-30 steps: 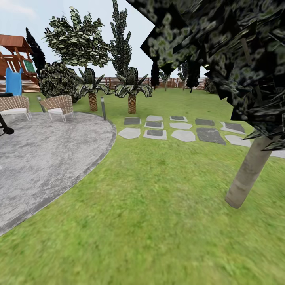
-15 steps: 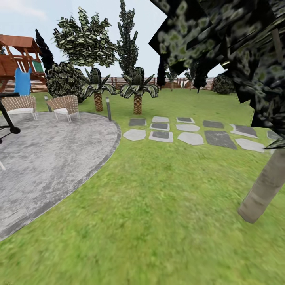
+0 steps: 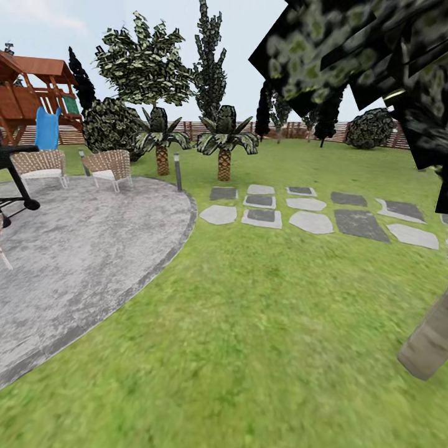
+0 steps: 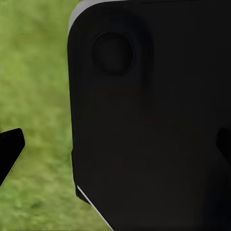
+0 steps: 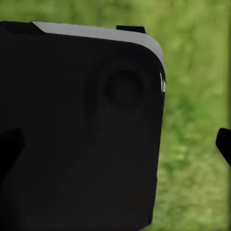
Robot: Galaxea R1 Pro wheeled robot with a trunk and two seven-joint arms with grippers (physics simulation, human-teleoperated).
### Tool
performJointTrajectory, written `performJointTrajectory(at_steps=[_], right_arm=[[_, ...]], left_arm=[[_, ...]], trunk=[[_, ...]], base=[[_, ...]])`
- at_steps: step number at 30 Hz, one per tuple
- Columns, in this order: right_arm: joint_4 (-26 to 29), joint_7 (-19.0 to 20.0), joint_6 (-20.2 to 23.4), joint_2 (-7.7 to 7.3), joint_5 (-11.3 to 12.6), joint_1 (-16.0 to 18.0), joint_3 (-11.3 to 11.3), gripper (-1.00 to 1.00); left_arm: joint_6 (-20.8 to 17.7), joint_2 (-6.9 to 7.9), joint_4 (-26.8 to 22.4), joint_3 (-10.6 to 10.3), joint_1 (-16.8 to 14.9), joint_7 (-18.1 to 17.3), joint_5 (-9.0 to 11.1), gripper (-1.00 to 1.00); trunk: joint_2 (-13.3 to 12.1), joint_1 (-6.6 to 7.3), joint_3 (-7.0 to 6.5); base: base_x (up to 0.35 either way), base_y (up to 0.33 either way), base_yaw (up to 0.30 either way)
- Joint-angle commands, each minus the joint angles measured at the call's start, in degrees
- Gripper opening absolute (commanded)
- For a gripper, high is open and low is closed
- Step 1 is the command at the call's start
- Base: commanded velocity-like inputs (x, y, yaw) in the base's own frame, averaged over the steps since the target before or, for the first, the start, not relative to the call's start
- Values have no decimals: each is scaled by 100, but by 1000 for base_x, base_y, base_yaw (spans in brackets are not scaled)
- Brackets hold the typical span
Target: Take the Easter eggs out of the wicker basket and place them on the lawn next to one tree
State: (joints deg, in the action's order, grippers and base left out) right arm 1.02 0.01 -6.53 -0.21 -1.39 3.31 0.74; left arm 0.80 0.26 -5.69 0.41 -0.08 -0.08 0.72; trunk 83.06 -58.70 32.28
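Observation:
The Easter eggs and the wicker basket are out of view. Mottled green lawn [image 3: 261, 323] spreads ahead of me in the head view. A thick pale grey-beige tree trunk [image 3: 428, 345] leans in at the near right, under dark foliage [image 3: 373, 56]. In the left wrist view my left gripper [image 4: 115, 149] stands open, its dark fingertips [image 4: 9, 151] at the picture's edges, with a black robot panel and grass behind. My right gripper [image 5: 115, 147] looks the same: fingertips [image 5: 224, 144] wide apart and nothing between them.
A grey paved patio [image 3: 81, 249] with two wicker chairs [image 3: 109, 167] lies to the left. Grey stepping stones [image 3: 311, 221] cross the grass ahead. Two small palms [image 3: 225, 146], a lamp post [image 3: 178, 171], a playset [image 3: 31, 93] and the slat fence [image 3: 298, 130] stand farther back.
The whole head view has shifted, so the camera has moved: the pale trunk has slid towards the lower right edge, and the patio and stones sit further right. Nothing else has moved.

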Motion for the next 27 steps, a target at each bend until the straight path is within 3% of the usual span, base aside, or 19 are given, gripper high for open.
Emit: performJointTrajectory(at_steps=[1,27], right_arm=[[-2,0,-20,-2,-16,3,5,100],[12,-1,-23,-25,-10,3,5,100]], left_arm=[[8,0,-2,3,-1,-1,7,100],[16,-8,-2,0,-1,17,7,100]], trunk=[[2,-3,5],[2,-3,5]], base=[[328,0,0],[328,0,0]])
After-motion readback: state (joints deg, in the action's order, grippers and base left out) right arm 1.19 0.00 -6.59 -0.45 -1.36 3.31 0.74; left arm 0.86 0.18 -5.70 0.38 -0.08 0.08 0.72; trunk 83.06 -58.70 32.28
